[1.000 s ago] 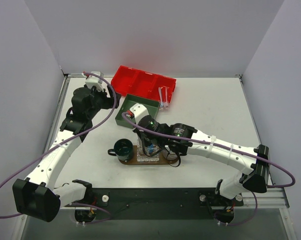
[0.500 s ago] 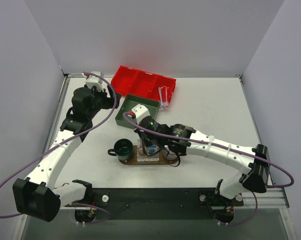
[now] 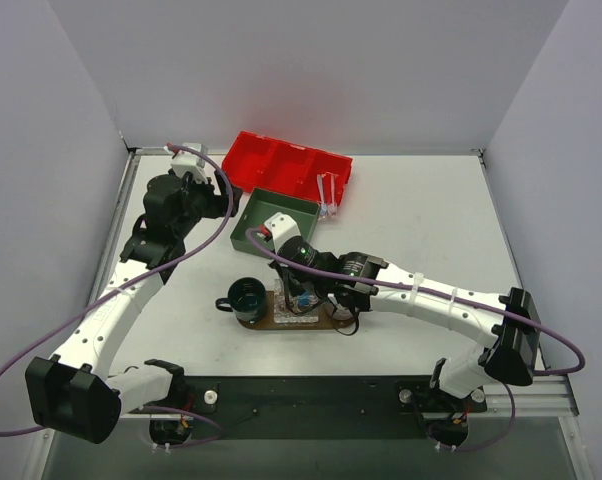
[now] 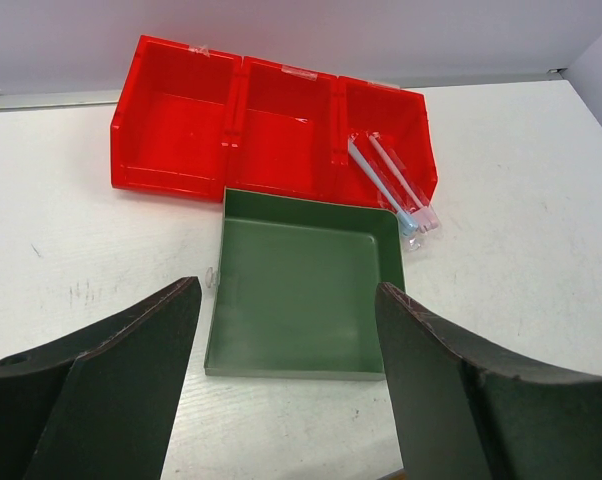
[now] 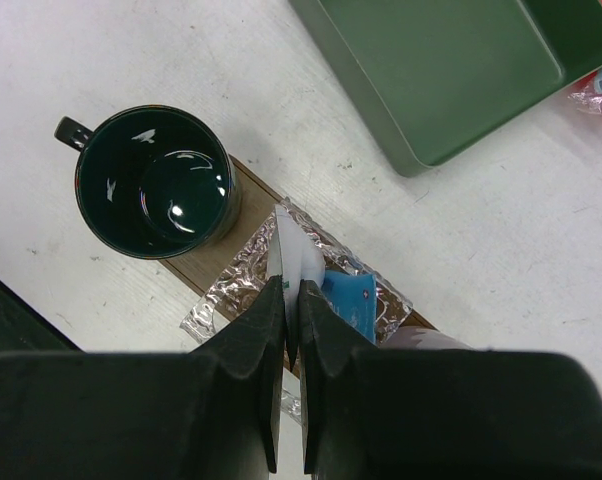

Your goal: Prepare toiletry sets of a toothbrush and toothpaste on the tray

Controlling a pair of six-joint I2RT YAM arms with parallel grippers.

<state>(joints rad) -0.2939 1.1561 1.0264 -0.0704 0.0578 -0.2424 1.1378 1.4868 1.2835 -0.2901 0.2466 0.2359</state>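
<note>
The right arm has sagged a shade toward the lower edge of the overhead view, its jaws pinched tight on the thin end of the white tube over the tray at lower centre. There the blue tube lies on crinkled foil beside a dark mug. Farther up, the left jaws gape wide and empty (facing the green box), and the two toothbrushes poke from the right compartment of the red bin.
</note>
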